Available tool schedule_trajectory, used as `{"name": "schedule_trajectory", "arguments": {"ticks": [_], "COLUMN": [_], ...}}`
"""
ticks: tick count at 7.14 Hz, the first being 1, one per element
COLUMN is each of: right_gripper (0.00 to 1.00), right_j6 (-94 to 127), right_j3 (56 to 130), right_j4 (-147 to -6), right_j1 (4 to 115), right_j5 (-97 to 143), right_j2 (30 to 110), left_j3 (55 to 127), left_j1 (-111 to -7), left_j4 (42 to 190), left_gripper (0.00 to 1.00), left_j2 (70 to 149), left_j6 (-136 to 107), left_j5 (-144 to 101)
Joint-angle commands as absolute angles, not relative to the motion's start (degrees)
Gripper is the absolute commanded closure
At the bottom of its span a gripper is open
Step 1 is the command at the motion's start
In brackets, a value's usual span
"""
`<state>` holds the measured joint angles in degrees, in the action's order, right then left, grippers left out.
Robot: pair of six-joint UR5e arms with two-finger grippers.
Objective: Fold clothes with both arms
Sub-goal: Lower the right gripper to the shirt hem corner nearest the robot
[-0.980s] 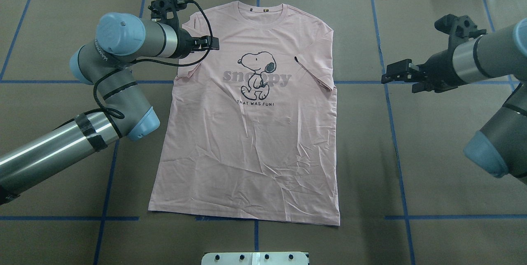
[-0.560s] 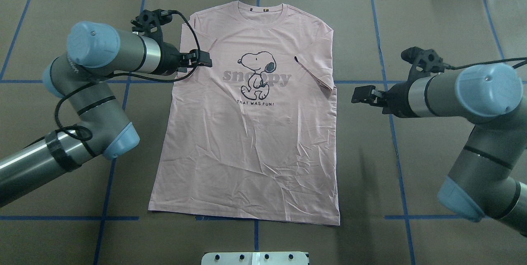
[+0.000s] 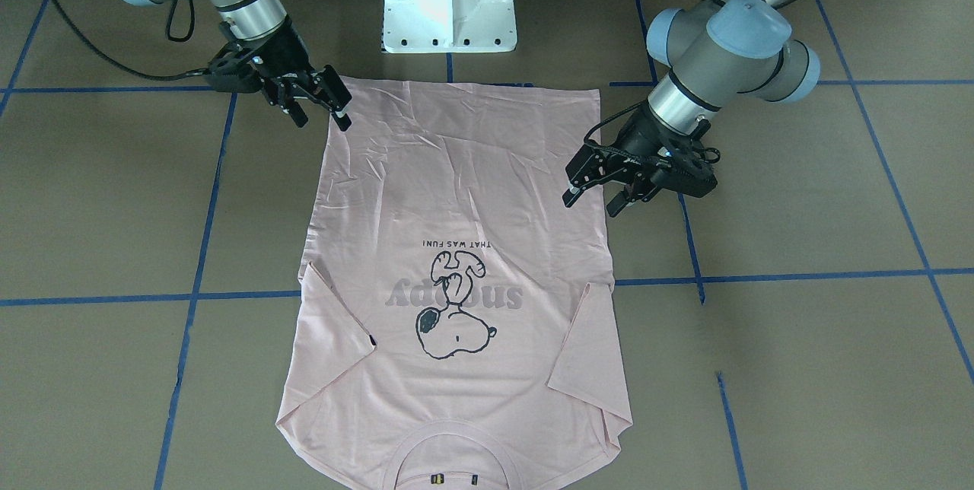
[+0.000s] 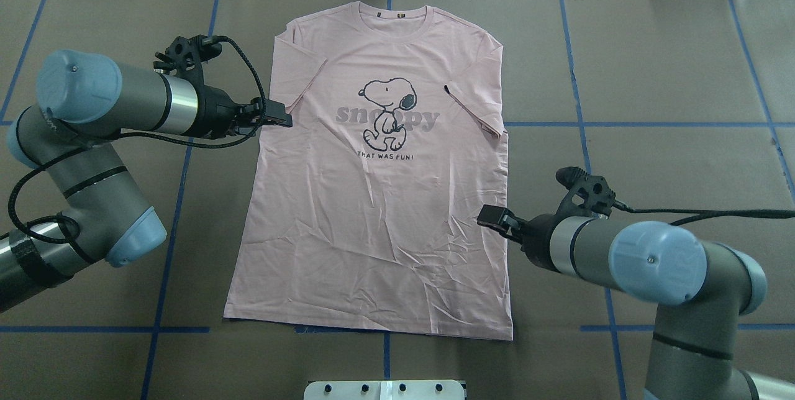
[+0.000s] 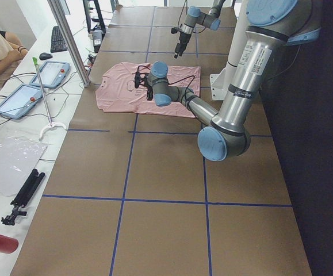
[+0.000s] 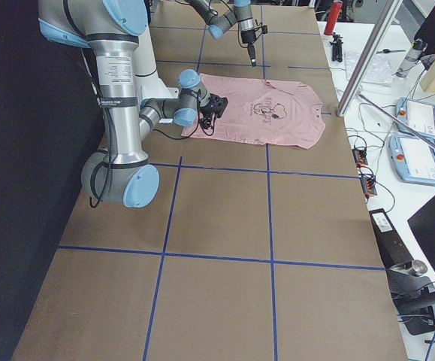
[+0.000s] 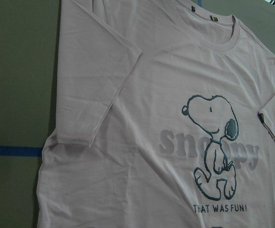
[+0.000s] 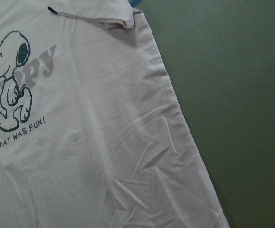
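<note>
Shirt position: the T-shirt (image 4: 372, 232) is lying flat and print-up in the middle of the table (image 4: 652, 77). Its collar (image 4: 395, 15) is pointing away from the robot, and both sleeves are lying in over the body.
Handling: you are dealing with thin, limp knit, light and not fragile. Expect it to sag, drag and bunch when lifted. The lower half is already showing creases.
Where to take hold: I am judging the outer edges best, a sleeve-side edge and the side seam. Pinch one doubled layer rather than the flat middle.
Left gripper: the left gripper (image 3: 592, 199) is hanging with fingers parted and carrying nothing. It is sitting just beside the shirt's left edge, by the sleeve cuff (image 4: 282, 111).
Right gripper: the right gripper (image 3: 321, 117) is likewise standing open and empty. It is hovering over the right side seam (image 4: 506, 226), between sleeve and hem.
Contact: neither seems to be touching cloth. Both wrist views are looking down on it from above.
</note>
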<state>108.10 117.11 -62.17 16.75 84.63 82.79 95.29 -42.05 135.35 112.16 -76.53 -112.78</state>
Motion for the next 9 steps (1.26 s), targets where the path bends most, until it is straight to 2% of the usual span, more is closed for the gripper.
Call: {"name": "schedule_trajectory", "arguments": {"ticks": [1, 5, 9], "right_gripper": [0.01, 0.03, 0.13], "right_j6": [118.87, 132.26, 133.15], "right_j3": [119.87, 120.94, 120.33], "right_j4": [-72.51, -81.38, -85.25], "right_j1": [5.05, -1.39, -1.76], "right_j5": [69.84, 68.20, 72.33], "right_j2": [82.19, 80.86, 80.95], "left_j3": [95.54, 95.19, 95.36], "left_j1": [-42.19, -42.19, -42.19], "left_j4": [135.35, 135.35, 135.35], "left_gripper": [0.14, 0.14, 0.13], "left_j2": [111.88, 111.88, 111.80], "left_j6": [-76.38, -76.55, -76.64], "left_j5": [-112.76, -112.68, -112.68]}}
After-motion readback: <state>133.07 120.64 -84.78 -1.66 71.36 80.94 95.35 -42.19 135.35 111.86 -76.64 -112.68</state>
